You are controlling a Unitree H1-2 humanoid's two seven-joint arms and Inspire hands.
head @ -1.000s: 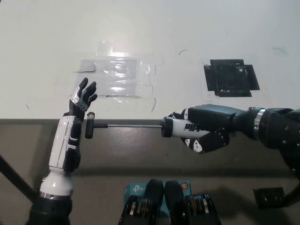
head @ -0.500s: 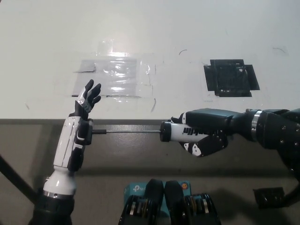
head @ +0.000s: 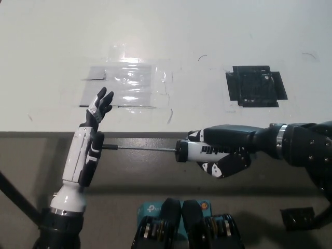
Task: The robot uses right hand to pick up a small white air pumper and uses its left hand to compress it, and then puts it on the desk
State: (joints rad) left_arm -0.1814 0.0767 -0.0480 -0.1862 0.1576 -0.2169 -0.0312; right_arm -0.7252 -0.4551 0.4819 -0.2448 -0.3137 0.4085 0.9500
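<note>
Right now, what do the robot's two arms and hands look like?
The left robot hand has a smooth white shell along its back and black fingers. The right robot hand is bulky and glossy black with small white patches underneath, on a thick black arm with a silver ring at the wrist.

One air pumper (head: pixel 199 150), two hands.
</note>
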